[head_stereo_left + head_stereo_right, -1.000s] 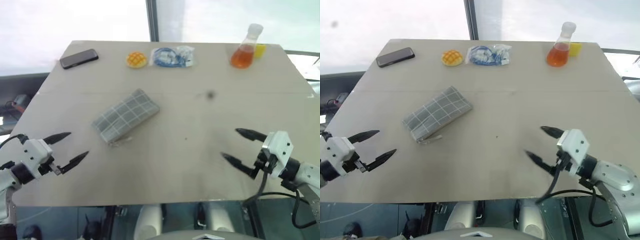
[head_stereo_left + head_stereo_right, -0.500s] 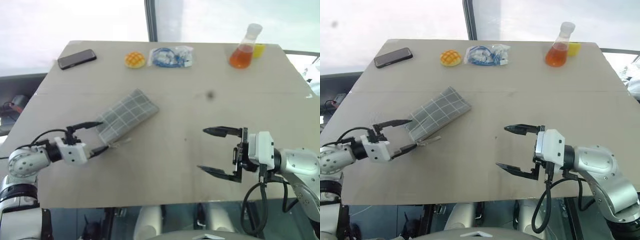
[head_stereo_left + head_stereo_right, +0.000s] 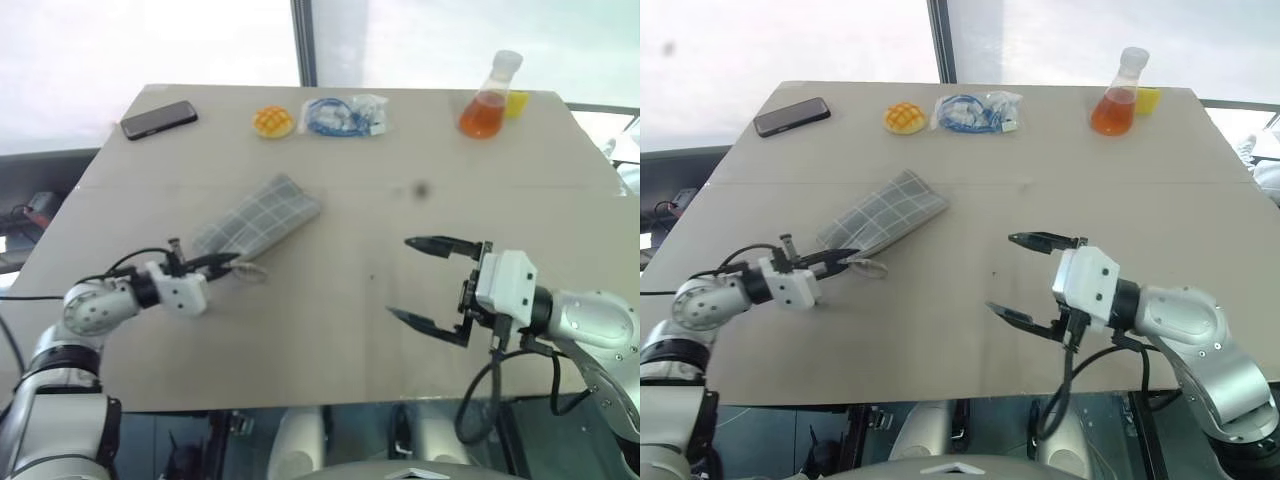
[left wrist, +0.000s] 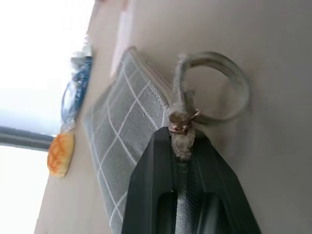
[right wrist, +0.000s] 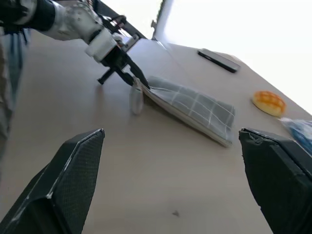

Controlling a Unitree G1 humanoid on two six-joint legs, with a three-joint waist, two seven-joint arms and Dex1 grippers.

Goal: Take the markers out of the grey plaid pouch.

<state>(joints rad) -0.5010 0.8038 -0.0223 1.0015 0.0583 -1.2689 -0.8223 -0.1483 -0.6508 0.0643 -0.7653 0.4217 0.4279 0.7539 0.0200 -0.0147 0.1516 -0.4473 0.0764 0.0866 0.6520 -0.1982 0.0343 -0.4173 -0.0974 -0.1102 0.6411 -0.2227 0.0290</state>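
Since a second ago, the left pincer (image 3: 225,263) has swung in from the near-left edge of the worktop (image 3: 400,150) to the near end of the grey plaid pouch (image 3: 258,217) and clamped shut; in the left wrist view its tips pinch the cord of the zipper pull (image 4: 183,122), whose loop hangs clear of the worktop just past them. The right pincer (image 3: 425,280) has come in toward the middle, jaws wide and holding nothing, well apart from the pouch and aimed toward it.

The pouch lies flat and slantwise on the left half of the worktop, its far end pointing toward the orange bun (image 3: 273,121) and the clear bag of blue cable (image 3: 343,114); a phone (image 3: 158,119) and a flask of orange liquid (image 3: 486,100) sit further off. It looks zipped, though the seam is hard to read from here, and no markers are out.

So the step in hand is opening the pouch. Next, I judge, the pull must be drawn along the zipper line toward the far end, which calls for the right pincer to pin or grip the fabric first, or the whole pouch will likely slide along instead.
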